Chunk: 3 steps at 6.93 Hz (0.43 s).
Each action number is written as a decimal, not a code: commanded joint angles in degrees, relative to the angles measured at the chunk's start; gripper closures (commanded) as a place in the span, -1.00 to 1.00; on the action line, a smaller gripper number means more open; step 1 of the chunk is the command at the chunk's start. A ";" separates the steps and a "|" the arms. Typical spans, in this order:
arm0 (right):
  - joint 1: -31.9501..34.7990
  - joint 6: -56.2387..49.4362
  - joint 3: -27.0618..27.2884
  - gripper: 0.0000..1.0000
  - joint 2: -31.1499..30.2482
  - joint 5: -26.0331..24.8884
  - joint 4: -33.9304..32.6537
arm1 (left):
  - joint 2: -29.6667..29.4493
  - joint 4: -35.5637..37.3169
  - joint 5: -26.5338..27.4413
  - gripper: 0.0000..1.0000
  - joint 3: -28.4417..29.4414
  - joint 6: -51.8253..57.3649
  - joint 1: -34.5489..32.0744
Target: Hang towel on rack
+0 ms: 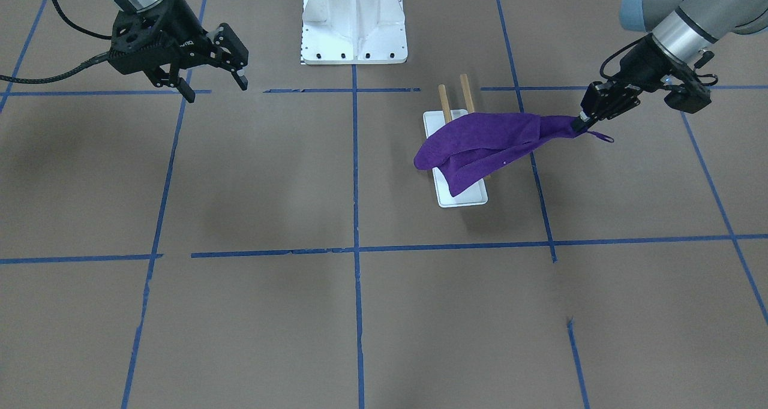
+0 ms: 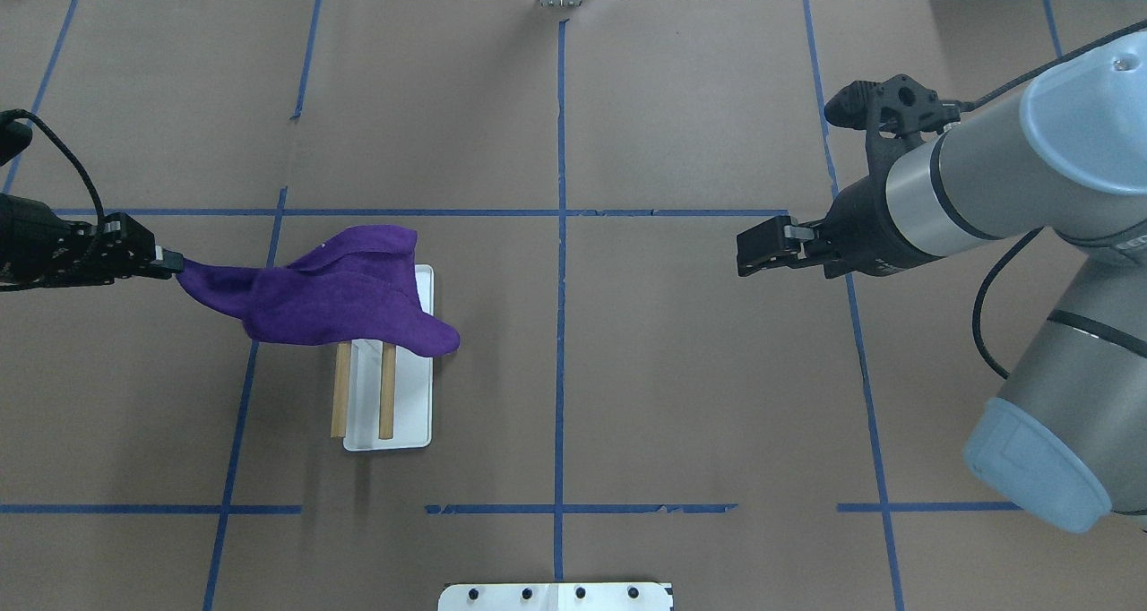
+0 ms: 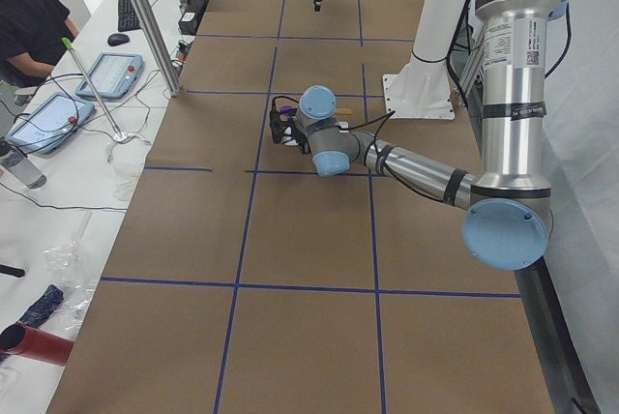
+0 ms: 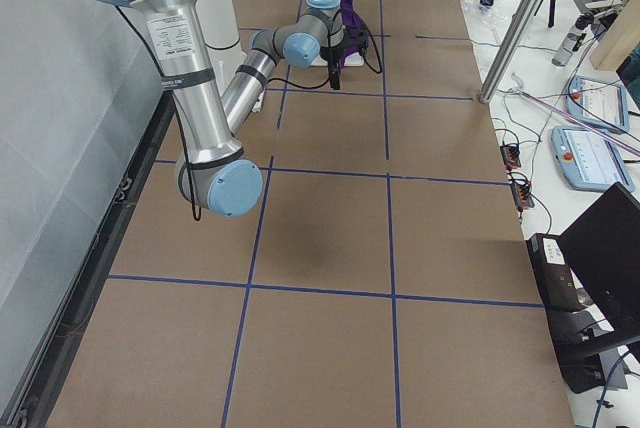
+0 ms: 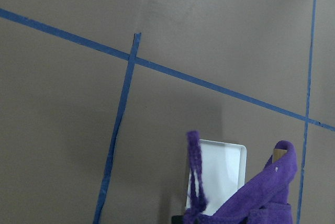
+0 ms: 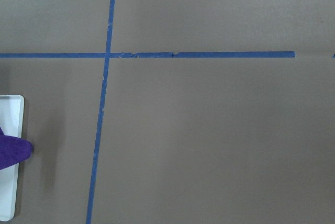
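The purple towel (image 2: 332,299) (image 1: 480,145) is draped over the far part of the rack, stretched toward my left gripper. The rack has a white base (image 2: 414,414) (image 1: 462,198) and two wooden dowels (image 2: 341,396) (image 1: 467,91). My left gripper (image 2: 166,260) (image 1: 581,124) is shut on the towel's corner, left of the rack and above the table; the thin loop (image 1: 602,137) (image 5: 194,171) hangs from that corner. My right gripper (image 2: 742,254) (image 1: 216,85) is open and empty, held high far to the right. The right wrist view shows the base edge (image 6: 11,192) and the towel's tip (image 6: 13,150).
Blue tape lines (image 2: 560,235) grid the brown table. The large white bolted pedestal (image 1: 354,22) stands at the robot's side of the table, its edge in the overhead view (image 2: 556,597). An operator (image 3: 29,27) and devices are beside the table.
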 commanded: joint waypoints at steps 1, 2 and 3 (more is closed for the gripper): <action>1.56 -0.13 -0.65 -1.00 -0.36 0.35 -0.17 | 0.05 -0.55 0.07 -0.99 1.30 0.23 0.08; 3.66 -0.48 -0.65 -1.00 -2.54 0.79 -0.09 | 0.66 -1.42 0.07 -1.00 1.74 0.32 -0.09; 6.99 -0.92 -0.74 -1.00 -5.87 1.40 -0.52 | 2.15 -1.78 0.07 -1.00 2.44 5.19 -0.18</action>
